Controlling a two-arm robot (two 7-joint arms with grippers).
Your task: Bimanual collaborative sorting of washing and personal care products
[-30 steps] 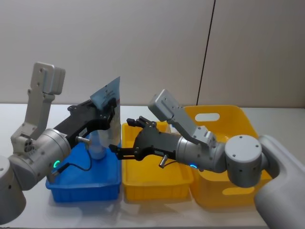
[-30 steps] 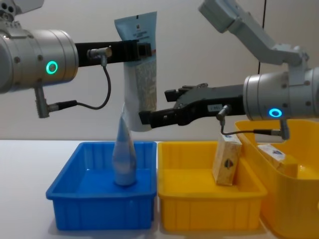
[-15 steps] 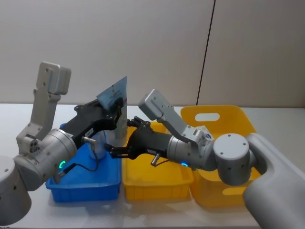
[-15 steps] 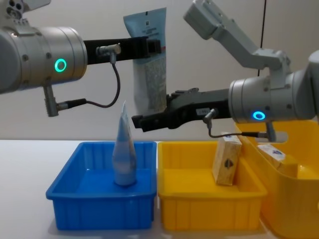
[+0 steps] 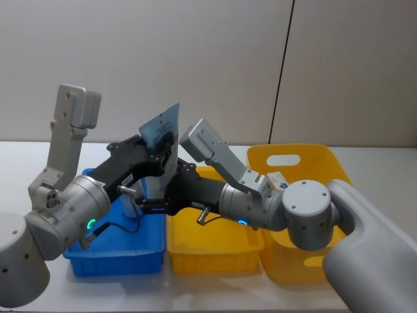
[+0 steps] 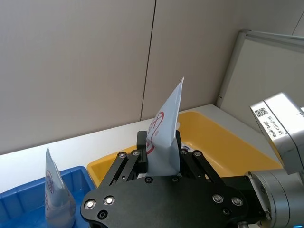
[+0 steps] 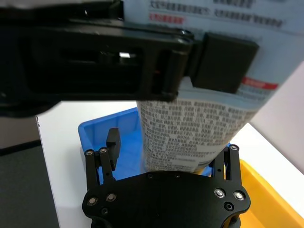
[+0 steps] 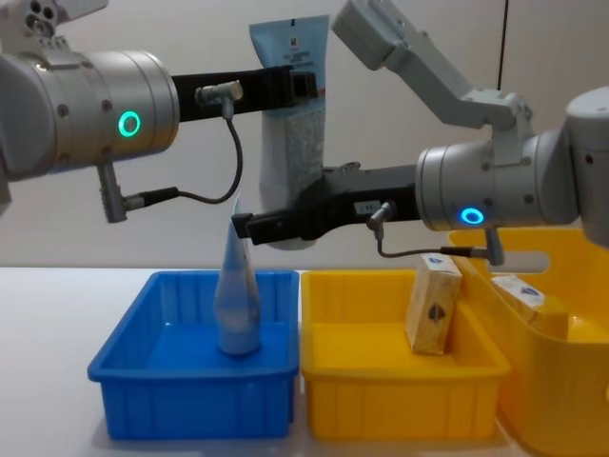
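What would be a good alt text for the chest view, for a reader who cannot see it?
The left gripper holds a pouch upright by its pale-blue top, while the open right gripper reaches around its lower end. Below, a tube stands in a blue tray; a carton leans in a yellow tray.

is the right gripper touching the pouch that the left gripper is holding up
Cannot tell. In the right wrist view the right gripper straddles the bottom of the pouch with open fingers, but no view plainly shows contact or a gap.

Glossy blue plastic tray point(image 8: 190, 395)
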